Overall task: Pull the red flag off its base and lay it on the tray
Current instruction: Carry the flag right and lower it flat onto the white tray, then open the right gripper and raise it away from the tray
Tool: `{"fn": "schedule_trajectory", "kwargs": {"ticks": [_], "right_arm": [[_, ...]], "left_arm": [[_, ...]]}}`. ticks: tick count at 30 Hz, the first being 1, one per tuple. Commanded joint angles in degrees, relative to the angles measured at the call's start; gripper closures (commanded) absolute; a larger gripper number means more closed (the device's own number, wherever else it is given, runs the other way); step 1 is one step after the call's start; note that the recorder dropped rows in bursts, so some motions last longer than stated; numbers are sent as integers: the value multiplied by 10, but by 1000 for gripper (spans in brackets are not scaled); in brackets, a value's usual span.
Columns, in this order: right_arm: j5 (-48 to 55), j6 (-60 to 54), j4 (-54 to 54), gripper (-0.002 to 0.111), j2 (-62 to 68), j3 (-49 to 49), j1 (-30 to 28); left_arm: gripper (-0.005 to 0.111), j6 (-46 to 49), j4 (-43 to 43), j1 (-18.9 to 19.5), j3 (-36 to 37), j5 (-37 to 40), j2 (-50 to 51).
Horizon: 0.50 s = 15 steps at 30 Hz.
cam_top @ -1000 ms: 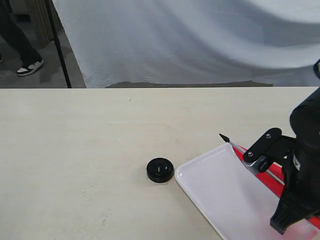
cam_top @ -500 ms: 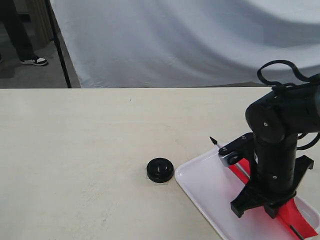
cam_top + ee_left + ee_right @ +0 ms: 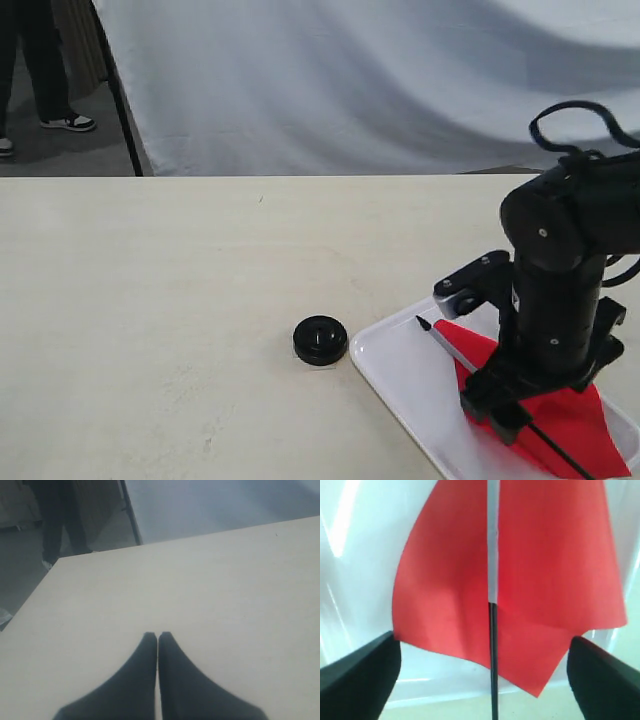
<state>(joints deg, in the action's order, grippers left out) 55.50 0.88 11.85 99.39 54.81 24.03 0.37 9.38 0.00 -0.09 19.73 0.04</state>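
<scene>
Done: red flag [image 3: 570, 425] is lying flat in the tray [image 3: 400, 375] at the desk's [image 3: 200, 260] near-right corner, off the base [image 3: 320, 340] (which is sitting just beside the tray) | right gripper [image 3: 485, 677] is hovering above, jaws spread, holding nothing | left gripper [image 3: 158, 645] is sitting closed, empty | remaining: likely only withdrawing

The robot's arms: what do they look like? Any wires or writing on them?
The right arm is chunky, rounded, matte black, with a black cable looping above it and small silvery screw heads. No writing is visible. The left gripper has dark tapering fingers.
</scene>
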Motion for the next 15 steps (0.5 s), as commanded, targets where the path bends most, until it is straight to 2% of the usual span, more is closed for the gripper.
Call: {"fn": "schedule_trajectory", "kwargs": {"ticks": [1,3,4,5,6,8,10,15], "right_arm": [[-19,-14,-1,27,-83,5,1],[-49,-5,-1,35,-128,5,1],[-69,6,2,58,-151,4,1],[-74,11,5,76,-160,4,1],[-86,31,13,107,-176,-2,1],[-105,61,15,109,-199,-15,-16],[-103,68,-11,109,-227,-30,-60],[-99,54,-62,109,-362,-100,-214]], "left_arm": [[105,-4,-2,1,1,0,0],[105,-4,-2,1,1,0,0],[105,-4,-2,1,1,0,0],[105,-4,-2,1,1,0,0],[105,-4,-2,1,1,0,0],[105,-4,-2,1,1,0,0],[105,-4,-2,1,1,0,0],[105,-4,-2,1,1,0,0]]}}
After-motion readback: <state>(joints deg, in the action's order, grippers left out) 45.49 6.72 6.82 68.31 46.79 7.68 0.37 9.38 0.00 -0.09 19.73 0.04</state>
